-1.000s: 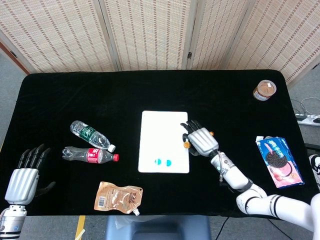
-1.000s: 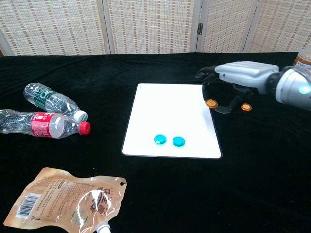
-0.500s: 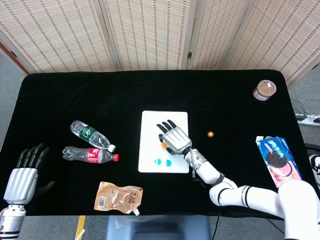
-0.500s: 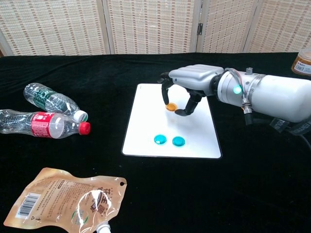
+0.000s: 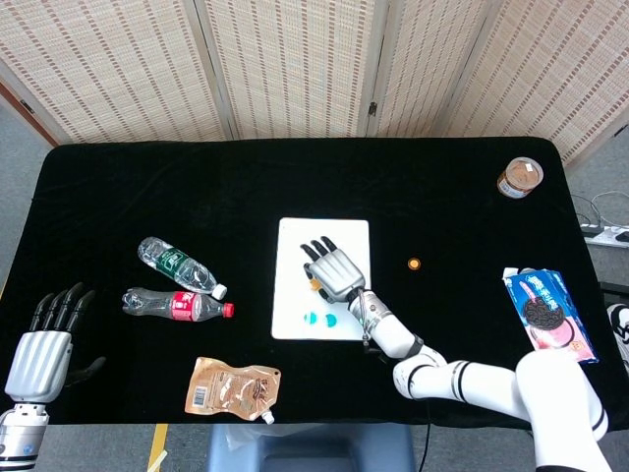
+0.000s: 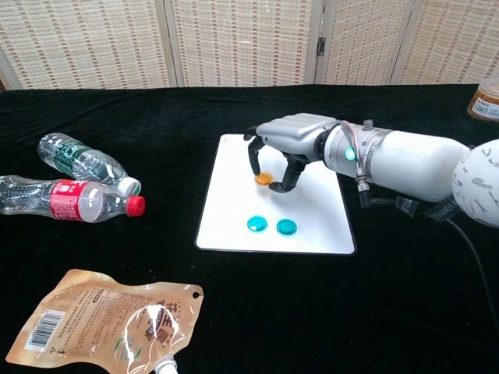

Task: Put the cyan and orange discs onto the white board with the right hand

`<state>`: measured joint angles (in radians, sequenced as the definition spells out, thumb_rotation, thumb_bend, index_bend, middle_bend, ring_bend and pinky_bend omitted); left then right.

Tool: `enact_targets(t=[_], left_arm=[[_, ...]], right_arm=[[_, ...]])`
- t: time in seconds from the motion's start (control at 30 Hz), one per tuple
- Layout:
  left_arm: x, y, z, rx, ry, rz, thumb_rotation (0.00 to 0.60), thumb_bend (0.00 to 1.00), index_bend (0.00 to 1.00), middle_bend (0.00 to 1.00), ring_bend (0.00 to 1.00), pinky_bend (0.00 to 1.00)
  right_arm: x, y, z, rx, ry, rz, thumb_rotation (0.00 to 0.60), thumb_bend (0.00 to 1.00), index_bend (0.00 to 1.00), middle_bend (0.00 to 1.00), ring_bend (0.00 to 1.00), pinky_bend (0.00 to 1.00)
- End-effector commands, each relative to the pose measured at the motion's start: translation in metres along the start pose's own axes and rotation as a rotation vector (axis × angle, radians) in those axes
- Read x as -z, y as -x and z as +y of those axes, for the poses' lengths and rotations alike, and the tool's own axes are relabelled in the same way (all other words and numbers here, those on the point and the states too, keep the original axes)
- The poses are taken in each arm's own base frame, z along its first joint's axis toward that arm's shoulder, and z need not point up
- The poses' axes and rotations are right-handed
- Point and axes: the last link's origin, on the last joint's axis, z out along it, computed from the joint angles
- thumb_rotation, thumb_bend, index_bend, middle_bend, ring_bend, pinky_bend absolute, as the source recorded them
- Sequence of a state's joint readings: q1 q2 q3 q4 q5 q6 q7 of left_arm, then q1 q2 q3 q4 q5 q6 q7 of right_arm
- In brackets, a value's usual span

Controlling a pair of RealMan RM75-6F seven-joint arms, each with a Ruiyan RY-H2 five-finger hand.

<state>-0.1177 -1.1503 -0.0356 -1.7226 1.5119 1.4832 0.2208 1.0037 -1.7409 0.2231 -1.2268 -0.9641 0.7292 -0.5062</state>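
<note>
You have two cyan discs [image 6: 256,224] [image 6: 286,227] lying flat, side by side and slightly apart, near the front edge of the white board [image 6: 312,226], a flat upright rectangle on the black desk [image 6: 390,296]. One orange disc [image 6: 264,178] sits further back over the board, pinched under the fingertips of the right robot hand [image 6: 290,144]. A second orange disc [image 5: 414,264] lies flat on the desk, well off the board's right edge.

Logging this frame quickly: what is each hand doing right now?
Left hand: open, holding nothing.
Right hand: pinching a small orange disc over the white rectangular board.
</note>
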Motion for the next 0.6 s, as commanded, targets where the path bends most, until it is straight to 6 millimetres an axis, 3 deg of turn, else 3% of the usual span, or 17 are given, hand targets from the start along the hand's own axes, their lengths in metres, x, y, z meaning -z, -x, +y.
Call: enact_targets(t=[0.03, 0.13, 0.4, 0.5, 0.6], left_arm=[[0.0, 0.0, 0.0, 0.001, 0.0, -0.001, 0.6, 0.2, 0.07, 0.03, 0.03, 0.0], [0.001, 0.0, -0.001, 0.001, -0.004, -0.001, 0.6, 0.2, 0.07, 0.03, 0.03, 0.0], [0.001, 0.001, -0.001, 0.004, -0.007, -0.002, 0.6, 0.2, 0.07, 0.03, 0.03, 0.0], [0.002, 0.001, -0.002, 0.004, -0.009, -0.001, 0.6, 0.2, 0.07, 0.03, 0.03, 0.0], [0.001, 0.001, -0.002, 0.004, -0.006, -0.002, 0.6, 0.19, 0.07, 0.03, 0.03, 0.0]], right_arm=[[-0.005, -0.001, -0.001, 0.0, 0.007, 0.006, 0.6, 0.43, 0.44, 0.08, 0.0, 0.0], [-0.009, -0.003, -0.002, -0.001, 0.013, 0.005, 0.6, 0.43, 0.42, 0.08, 0.0, 0.0], [-0.01, -0.004, -0.002, -0.004, 0.012, 0.013, 0.6, 0.43, 0.23, 0.07, 0.0, 0.0], [-0.005, -0.007, 0.011, -0.01, 0.043, 0.034, 0.6, 0.43, 0.24, 0.07, 0.0, 0.0], [0.006, -0.01, 0.04, -0.031, 0.109, 0.052, 0.6, 0.43, 0.28, 0.06, 0.0, 0.0]])
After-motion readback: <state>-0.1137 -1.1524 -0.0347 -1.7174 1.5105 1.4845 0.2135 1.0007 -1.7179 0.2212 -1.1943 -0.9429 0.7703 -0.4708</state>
